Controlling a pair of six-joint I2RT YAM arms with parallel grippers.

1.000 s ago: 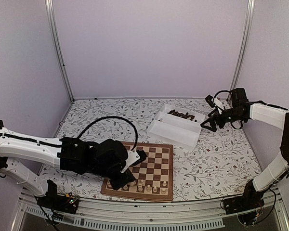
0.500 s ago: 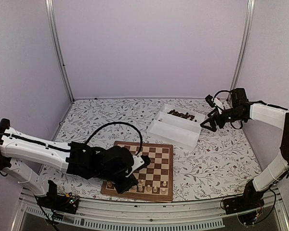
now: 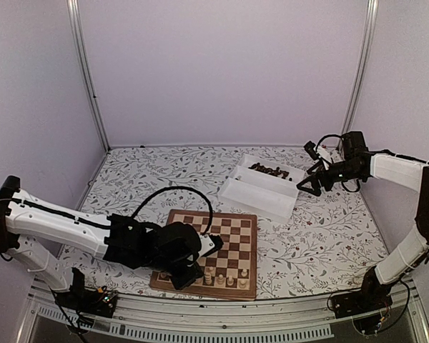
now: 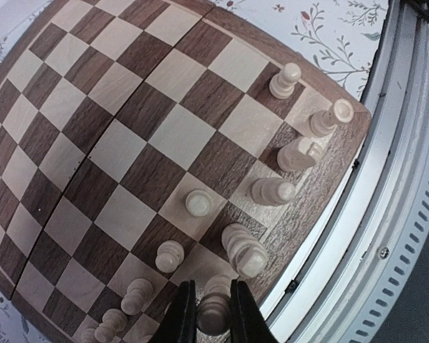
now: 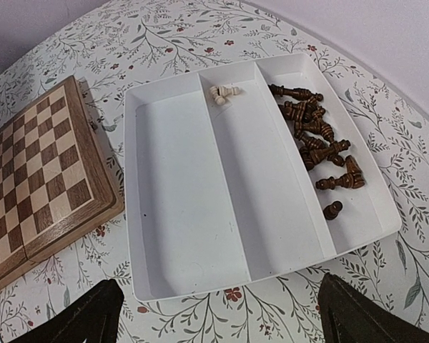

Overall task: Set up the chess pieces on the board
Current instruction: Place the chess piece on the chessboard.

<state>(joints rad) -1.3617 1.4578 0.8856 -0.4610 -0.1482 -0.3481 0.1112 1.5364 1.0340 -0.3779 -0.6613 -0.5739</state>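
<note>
The board (image 3: 232, 230) lies near the front of the table. Several pale chess pieces (image 4: 272, 191) stand along its near edge, with pawns (image 4: 198, 203) one row in. My left gripper (image 4: 213, 318) is shut on a pale piece (image 4: 214, 307), low over a near-row square beside a tall pale piece (image 4: 244, 250). I cannot tell whether the held piece touches the board. In the top view the left gripper (image 3: 191, 276) covers part of the board's left half. My right gripper (image 5: 218, 286) hangs open by the tray's right rim, holding nothing. Dark pieces (image 5: 318, 143) lie in the tray.
The white three-compartment tray (image 5: 171, 179) sits right of the board (image 5: 43, 164), with one pale piece (image 5: 225, 93) lying at the far end of its middle part. A metal rail (image 4: 400, 179) runs along the table's front edge, close to the board. Enclosure walls surround the table.
My left arm has shifted toward the board's near edge and come lower with the pale piece still in its jaws. The right arm has not moved.
</note>
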